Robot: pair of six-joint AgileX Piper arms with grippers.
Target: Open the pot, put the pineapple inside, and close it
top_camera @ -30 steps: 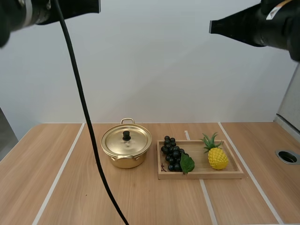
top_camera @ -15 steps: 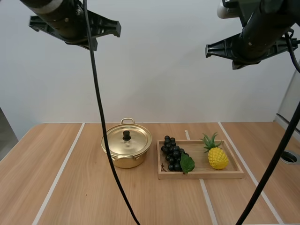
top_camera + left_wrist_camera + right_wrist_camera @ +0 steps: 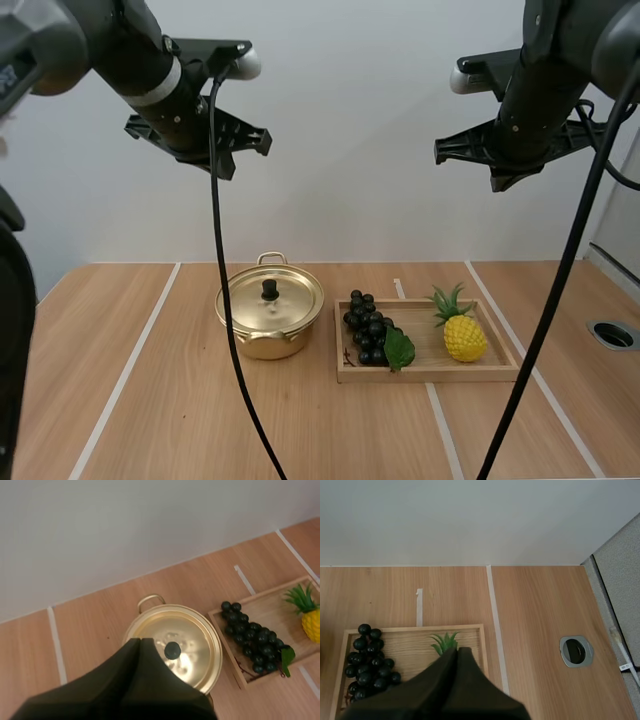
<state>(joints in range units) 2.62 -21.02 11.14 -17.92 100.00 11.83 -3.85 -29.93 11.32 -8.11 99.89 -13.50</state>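
My left gripper (image 3: pixel 140 641), fingers together, hangs above the lidded pot (image 3: pixel 268 330). My right gripper (image 3: pixel 458 651), likewise closed and empty, hangs above the pineapple (image 3: pixel 464 336), which lies in the tray (image 3: pixel 505 371) right of the pot.

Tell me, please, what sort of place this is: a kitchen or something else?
Probably a robot test bench, not a kitchen. The wooden table is marked with white tape lines, and it carries a staged set: a gold pot and a wooden tray with a pineapple and grapes.
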